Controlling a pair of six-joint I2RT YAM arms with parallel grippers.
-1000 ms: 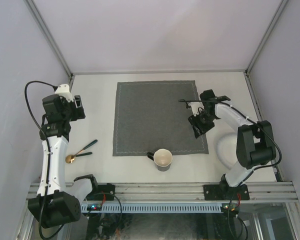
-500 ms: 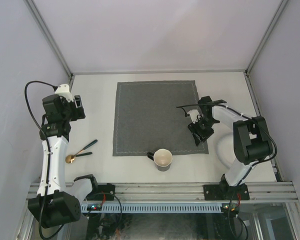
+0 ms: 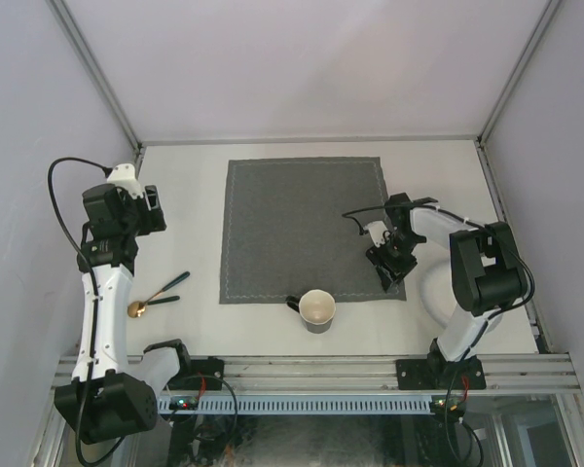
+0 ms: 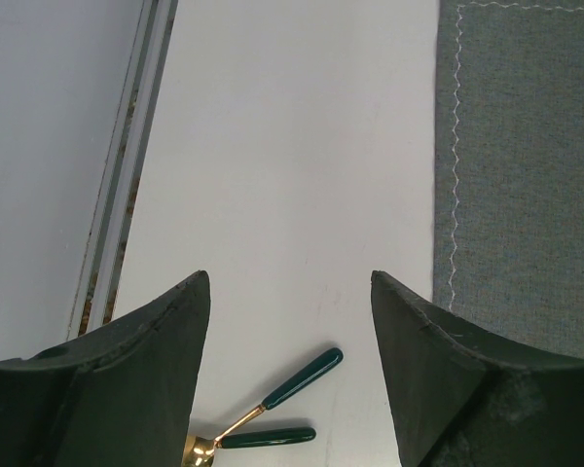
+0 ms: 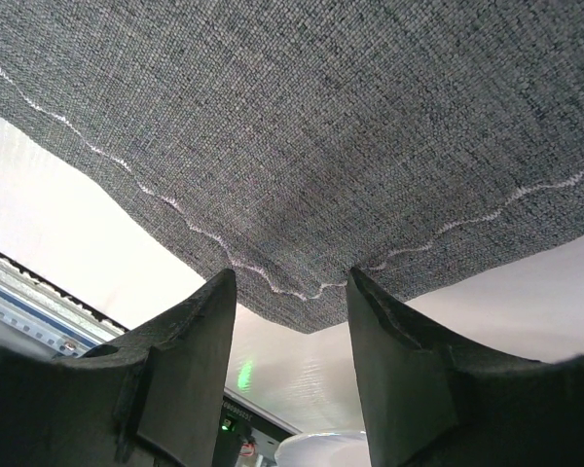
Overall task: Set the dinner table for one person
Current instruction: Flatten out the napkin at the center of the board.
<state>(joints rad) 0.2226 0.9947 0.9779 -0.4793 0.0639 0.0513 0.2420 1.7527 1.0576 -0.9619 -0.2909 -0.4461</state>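
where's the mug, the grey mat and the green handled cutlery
mug (image 3: pixel 316 309), top view, on its pale inside.
grey mat (image 3: pixel 292 224), top view, on the bare middle of the cloth.
green-handled cutlery (image 4: pixel 303 377), left wrist view, on the upper green handle.

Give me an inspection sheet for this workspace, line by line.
Surface: off-white dinner table, grey mat lying flat at centre.
Job's things: mug at the mat's near edge; two green-handled utensils left of the mat; white plate on the right, partly hidden by the right arm.
Clutter: nothing seen.
Pincers: left pincer open above bare table; right pincer open, low over the mat's near right corner.
Cables: black cable looping off the left arm.
Surroundings: plain walls, aluminium rails.
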